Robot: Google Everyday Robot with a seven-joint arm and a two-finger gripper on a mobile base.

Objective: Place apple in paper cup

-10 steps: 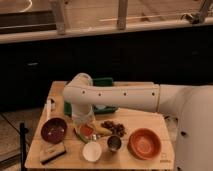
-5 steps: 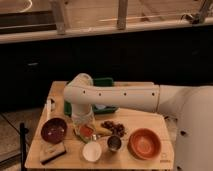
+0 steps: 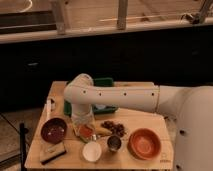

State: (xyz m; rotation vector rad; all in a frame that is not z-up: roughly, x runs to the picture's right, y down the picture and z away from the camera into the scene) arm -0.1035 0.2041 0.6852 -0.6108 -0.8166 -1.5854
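Claw point(image 3: 86, 131) is low over the surface point(image 3: 75, 162), just behind the paper cup point(image 3: 92, 150), seemingly clamped on the apple point(image 3: 86, 131). Apple should be lifted, carried forward over the cup mouth, centred, then released.

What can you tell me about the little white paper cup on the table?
The small round white paper cup stands upright near the front edge of the light wooden table, its pale inside showing nothing in it. A shiny metal cup stands close on its right and a dark red bowl sits further left. The robot's hand is just behind it, low over the small red-orange apple. Nothing visibly touches the cup.
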